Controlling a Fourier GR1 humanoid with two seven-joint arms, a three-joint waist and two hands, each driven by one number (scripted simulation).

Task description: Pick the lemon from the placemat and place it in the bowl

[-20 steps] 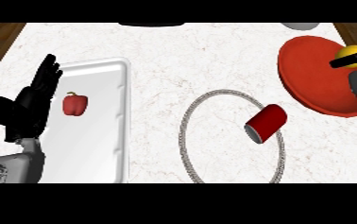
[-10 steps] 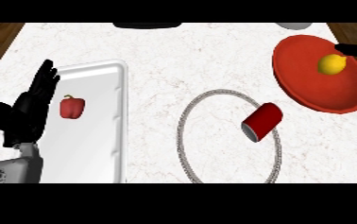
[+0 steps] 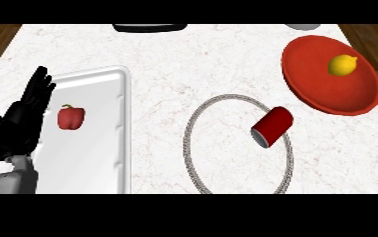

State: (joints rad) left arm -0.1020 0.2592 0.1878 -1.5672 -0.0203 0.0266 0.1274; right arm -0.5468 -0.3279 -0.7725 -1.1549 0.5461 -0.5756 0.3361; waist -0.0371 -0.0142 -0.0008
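Observation:
The yellow lemon [image 3: 342, 65] lies inside the red bowl [image 3: 314, 86] at the far right of the counter. The placemat [image 3: 193, 131], a round mat with a grey rope-like rim, sits in the lower middle; a red can [image 3: 272, 126] lies on its side across the mat's upper right edge. My left hand [image 3: 26, 113] rests open at the left edge, fingers up, beside the tray. My right hand shows nowhere in the head view.
A white rectangular tray [image 3: 103, 146] at the left holds a red bell pepper [image 3: 71, 118]. A dark object [image 3: 149, 27] sits at the counter's far edge in the middle, and a grey item [image 3: 303, 26] peeks in at the top right.
The right hand, over the bowl with the lemon a second ago, has let it go and left the view. The lemon now lies in the bowl. The view has shifted slightly.

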